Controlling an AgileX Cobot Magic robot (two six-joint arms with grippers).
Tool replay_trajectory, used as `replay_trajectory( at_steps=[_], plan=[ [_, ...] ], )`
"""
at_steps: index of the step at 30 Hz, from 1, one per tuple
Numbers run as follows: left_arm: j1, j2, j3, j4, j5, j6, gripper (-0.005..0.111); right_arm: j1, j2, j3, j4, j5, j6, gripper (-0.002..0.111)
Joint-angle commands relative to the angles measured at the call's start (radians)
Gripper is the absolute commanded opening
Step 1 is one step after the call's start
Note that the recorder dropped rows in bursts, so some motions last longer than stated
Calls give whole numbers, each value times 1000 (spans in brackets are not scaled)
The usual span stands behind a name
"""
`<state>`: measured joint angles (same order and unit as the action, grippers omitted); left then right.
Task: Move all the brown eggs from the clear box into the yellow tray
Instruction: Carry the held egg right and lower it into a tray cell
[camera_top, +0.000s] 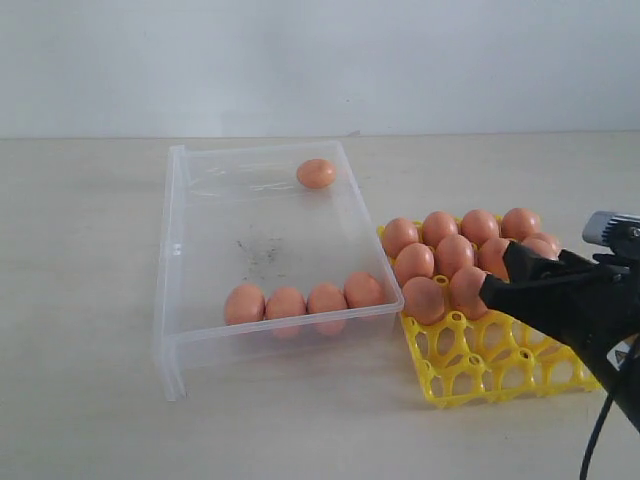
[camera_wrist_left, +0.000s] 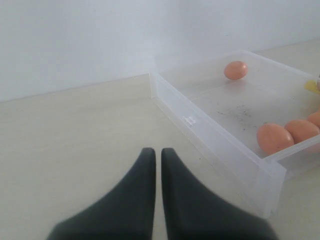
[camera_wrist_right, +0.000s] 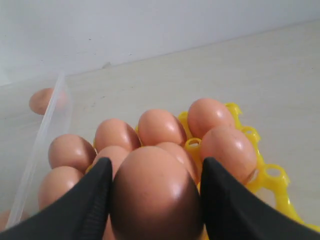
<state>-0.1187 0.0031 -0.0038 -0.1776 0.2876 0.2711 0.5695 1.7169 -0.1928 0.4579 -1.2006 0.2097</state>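
My right gripper (camera_wrist_right: 156, 163) is shut on a brown egg (camera_wrist_right: 155, 195), one finger on each side. In the exterior view the right gripper (camera_top: 497, 275) holds that egg (camera_top: 466, 288) low over the yellow tray (camera_top: 480, 370), beside several eggs (camera_top: 440, 228) seated in the far cells. The clear box (camera_top: 180, 260) has a row of several brown eggs (camera_top: 286, 303) against its near wall and one lone egg (camera_top: 316, 174) at the far right corner. My left gripper (camera_wrist_left: 158, 152) is shut and empty over bare table beside the box wall (camera_wrist_left: 210, 135).
The tray's near rows of cells (camera_top: 500, 365) stand open. Dark specks (camera_top: 262, 252) mark the box floor. The tray sits close against the box's right wall. Bare table surrounds both, with a white wall behind.
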Motion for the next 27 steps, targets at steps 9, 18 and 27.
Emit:
replay_trajectory(
  at_steps=[9, 18, 27],
  plan=[
    [-6, -3, 4, 2, -2, 0, 4, -2, -8, -129, 96, 227, -210, 0],
    [-6, -3, 4, 2, -2, 0, 4, -2, -7, -129, 113, 280, -272, 0],
    [-6, -3, 4, 2, -2, 0, 4, -2, 111, -137, 136, 200, -281, 0]
  ],
)
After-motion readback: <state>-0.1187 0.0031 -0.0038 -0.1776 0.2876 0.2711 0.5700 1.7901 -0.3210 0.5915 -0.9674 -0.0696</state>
